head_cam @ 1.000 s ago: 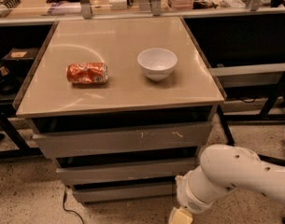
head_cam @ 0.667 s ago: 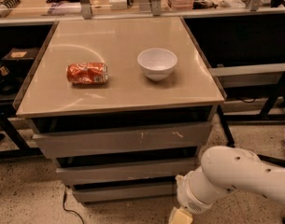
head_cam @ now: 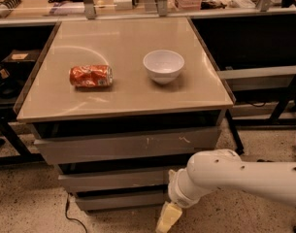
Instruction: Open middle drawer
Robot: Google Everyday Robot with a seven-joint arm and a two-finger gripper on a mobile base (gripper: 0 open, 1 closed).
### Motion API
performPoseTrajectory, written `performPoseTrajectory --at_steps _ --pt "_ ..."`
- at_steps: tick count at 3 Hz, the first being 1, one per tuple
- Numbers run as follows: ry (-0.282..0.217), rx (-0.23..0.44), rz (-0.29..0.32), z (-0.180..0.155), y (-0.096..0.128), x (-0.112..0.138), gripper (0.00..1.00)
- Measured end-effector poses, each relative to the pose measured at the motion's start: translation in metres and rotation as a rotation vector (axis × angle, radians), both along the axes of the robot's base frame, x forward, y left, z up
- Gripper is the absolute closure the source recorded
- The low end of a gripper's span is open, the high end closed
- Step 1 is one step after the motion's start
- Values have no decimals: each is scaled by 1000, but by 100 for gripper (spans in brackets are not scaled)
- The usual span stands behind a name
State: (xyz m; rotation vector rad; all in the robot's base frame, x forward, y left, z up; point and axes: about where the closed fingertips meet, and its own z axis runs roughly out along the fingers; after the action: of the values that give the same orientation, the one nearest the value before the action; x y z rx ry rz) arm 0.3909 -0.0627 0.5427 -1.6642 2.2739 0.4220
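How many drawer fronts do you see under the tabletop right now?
3, stacked: scratched top drawer, middle drawer, bottom drawer. The gripper hangs low near the bottom one. The arm hides the lower two's right ends.

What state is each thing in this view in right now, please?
middle drawer: shut, not yet pulled out.
top drawer: shut, white scratches on its front.
bottom drawer: shut.
soda can: dented, lying on its side.
white bowl: upright, looks empty.
gripper: low, in front of the bottom drawer, below the middle drawer.
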Motion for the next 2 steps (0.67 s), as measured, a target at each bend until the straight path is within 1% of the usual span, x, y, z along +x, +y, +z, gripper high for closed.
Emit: performPoseTrajectory --at_steps 1,2 --pt "-37 -1 18 -19 13 26 0" --pt "-51 -15 31 -41 22 39 0"
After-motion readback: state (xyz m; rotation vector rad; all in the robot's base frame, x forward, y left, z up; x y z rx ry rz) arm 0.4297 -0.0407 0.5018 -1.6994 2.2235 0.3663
